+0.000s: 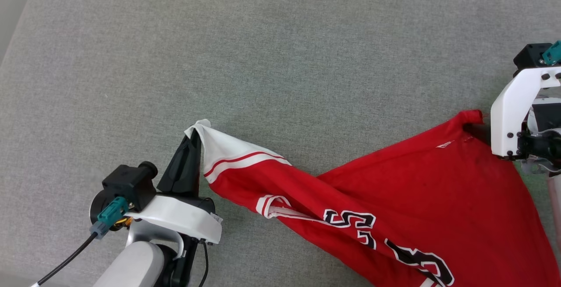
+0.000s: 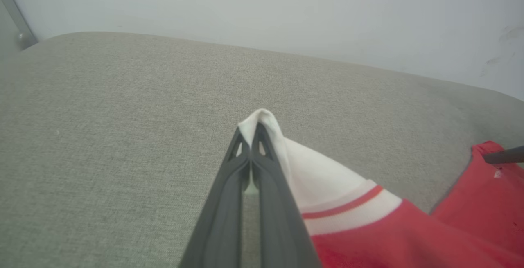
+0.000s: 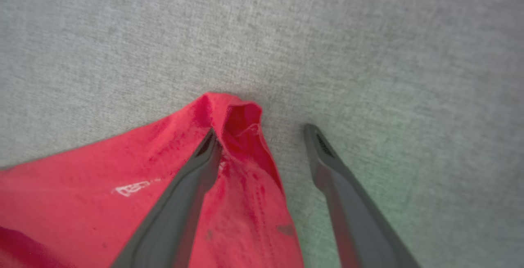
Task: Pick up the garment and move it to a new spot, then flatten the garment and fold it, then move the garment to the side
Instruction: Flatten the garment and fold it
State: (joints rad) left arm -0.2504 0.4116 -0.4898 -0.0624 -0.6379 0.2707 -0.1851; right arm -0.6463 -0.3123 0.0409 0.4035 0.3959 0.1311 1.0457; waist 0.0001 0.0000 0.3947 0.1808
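Observation:
The garment (image 1: pixel 416 182), red with a white sleeve and black "23" print, lies stretched and twisted across the grey surface. My left gripper (image 1: pixel 196 134) is shut on the tip of the white sleeve (image 2: pixel 327 182), and the fingers (image 2: pixel 262 186) hold it raised a little. My right gripper (image 3: pixel 263 133) is open at the garment's red far corner (image 3: pixel 237 120). One of its fingers (image 3: pixel 192 178) rests on the red cloth and the other stands on the bare surface beside it. In the head view the right fingers are mostly hidden under the white wrist bracket (image 1: pixel 513 111).
A wide grey fabric cushion (image 1: pixel 263 50) carries everything. Its left edge (image 1: pixel 13 37) curves off at the upper left of the head view. A pale wall (image 2: pixel 286 10) rises behind its far edge in the left wrist view.

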